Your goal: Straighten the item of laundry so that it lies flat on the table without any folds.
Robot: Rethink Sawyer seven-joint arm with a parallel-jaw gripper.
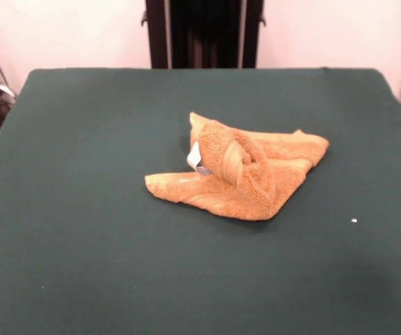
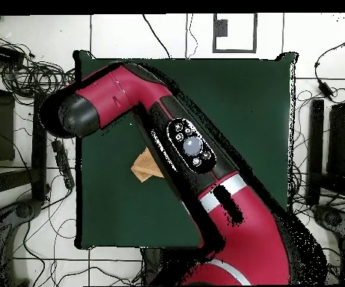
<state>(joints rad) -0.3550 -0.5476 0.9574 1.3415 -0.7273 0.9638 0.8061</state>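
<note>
Near the table's (image 1: pixel 82 244) centre, the towel (image 1: pixel 239 174) lies crumpled, one fold rolled over its top, white tag (image 1: pixel 195 159) showing. Overhead, the arm (image 2: pixel 205 172) bends across the table, wrist end past the edge, covering most of the towel. The gripper is out of sight; its jaw state cannot be told.

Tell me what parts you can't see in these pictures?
- Gripper: in neither view; the front view shows no arm.
- Towel: in the overhead view the red arm covers all but one corner.
- White label tag: too small to read, front view.
- Towel's underside: hidden by its own folds.
</note>
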